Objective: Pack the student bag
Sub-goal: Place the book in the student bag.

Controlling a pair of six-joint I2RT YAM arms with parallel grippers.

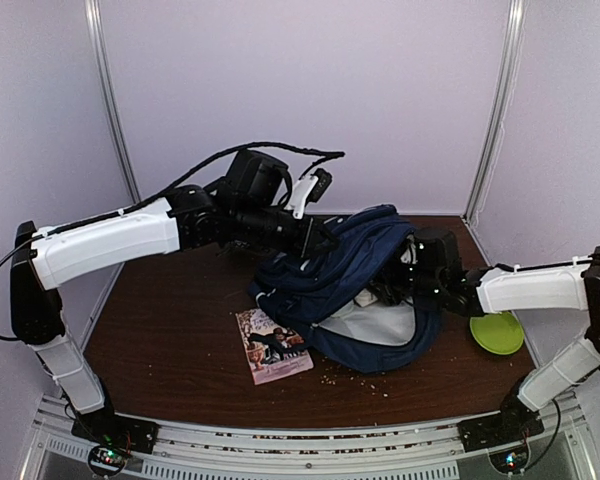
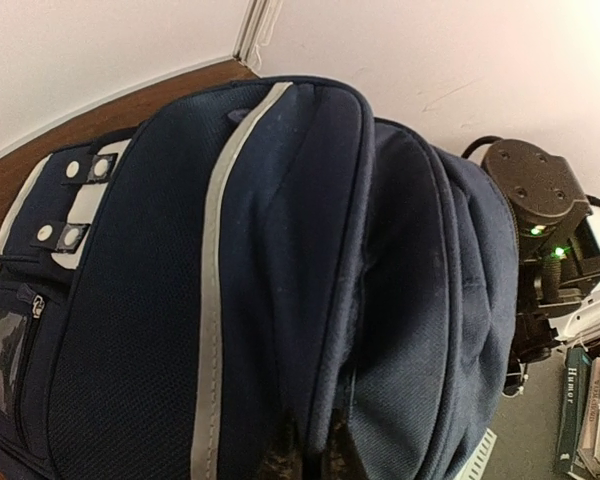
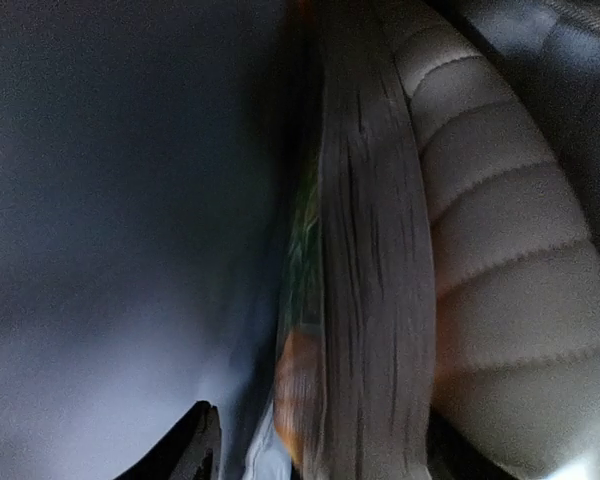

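Note:
The student bag (image 1: 350, 275) is a navy backpack with grey-white stripes, lying in the middle of the table with its mouth toward the right. My left gripper (image 1: 315, 238) is shut on a fold of fabric at the bag's top edge and holds it up. In the left wrist view the bag (image 2: 230, 260) fills the frame and the gripper (image 2: 318, 452) pinches the fold. My right gripper (image 1: 392, 290) is inside the bag's mouth. In the right wrist view it (image 3: 320, 445) stands open around a book (image 3: 375, 300). Its left finger (image 3: 192, 445) is clear of the book.
A picture book (image 1: 273, 345) lies on the table in front of the bag. A green plate (image 1: 497, 332) sits at the right edge. Crumbs dot the front of the table. White walls close the back and sides. Several books (image 2: 590, 410) show below the table's right side.

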